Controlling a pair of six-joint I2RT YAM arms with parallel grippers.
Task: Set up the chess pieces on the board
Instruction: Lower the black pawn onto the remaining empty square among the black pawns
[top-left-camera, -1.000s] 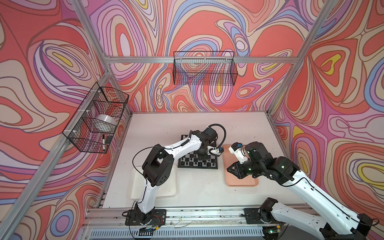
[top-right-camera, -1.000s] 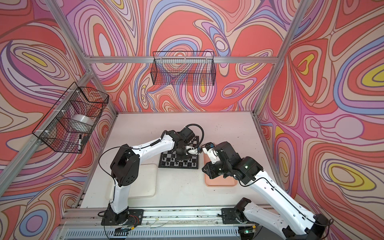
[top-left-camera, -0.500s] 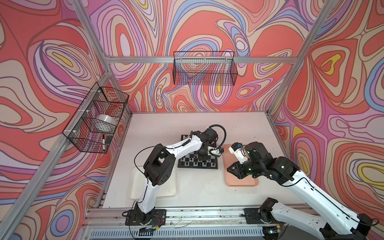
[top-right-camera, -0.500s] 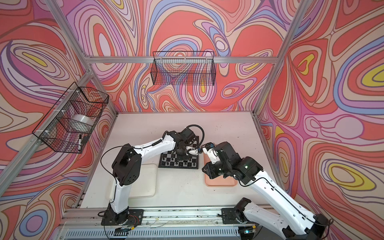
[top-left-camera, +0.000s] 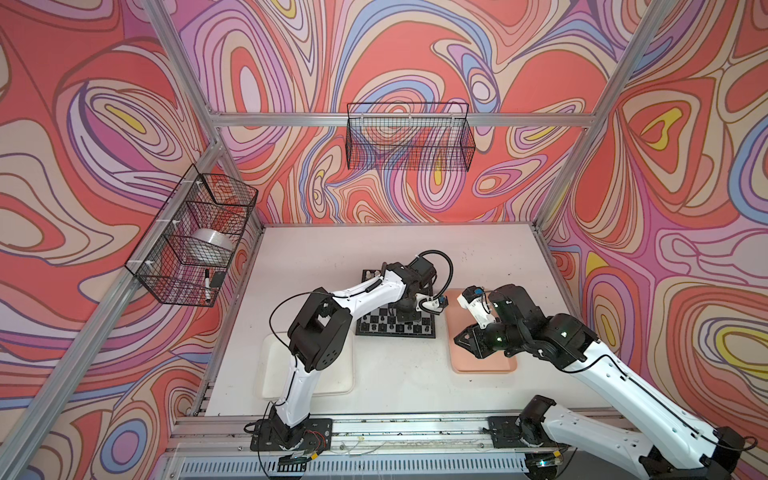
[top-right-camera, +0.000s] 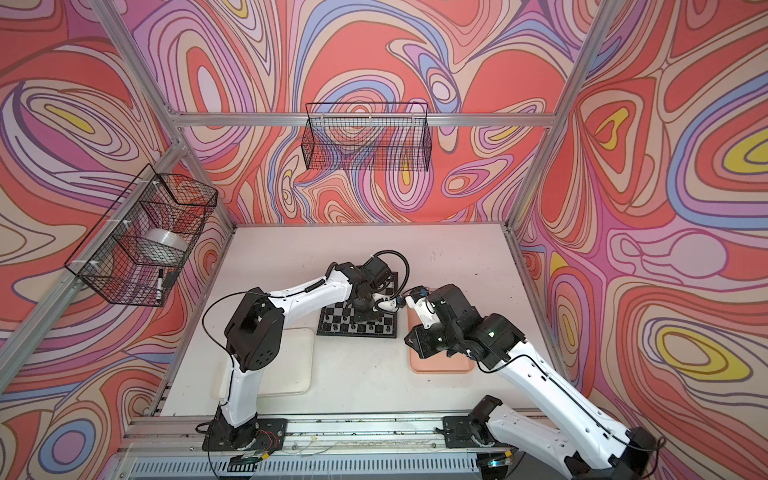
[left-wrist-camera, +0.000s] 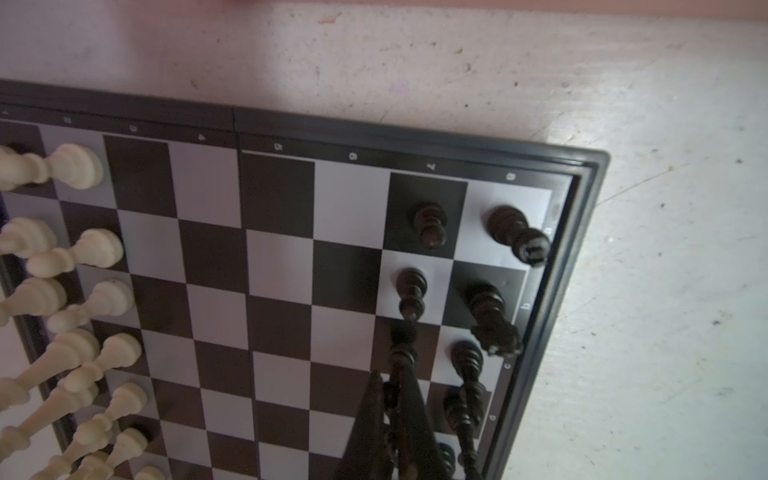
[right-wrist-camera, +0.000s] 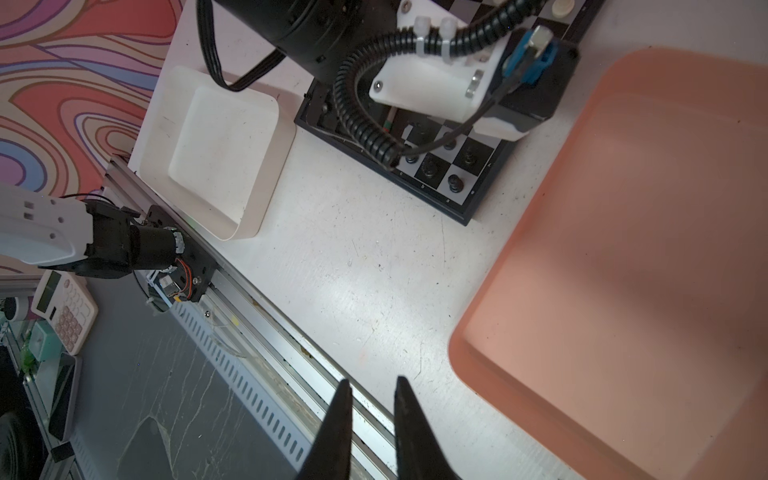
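Chess pieces (left-wrist-camera: 430, 226) stand on the board (left-wrist-camera: 278, 191), on the tabletop (right-wrist-camera: 353, 257) beside the pink tray (right-wrist-camera: 623, 249); in both top views you get only specks under the left arm (top-left-camera: 365, 291), while the left wrist view gives you turned, ringed profiles, matte cream ones (left-wrist-camera: 79, 166) along one edge and glossy black ones opposite, on black-and-grey squares inside a ridged black border. Your left pincer (left-wrist-camera: 392, 376) is pressed together on a black piece (left-wrist-camera: 402, 349) over the black rows; the right wrist view shows you the right pincer (right-wrist-camera: 372, 386) slightly spread near the pink tray.
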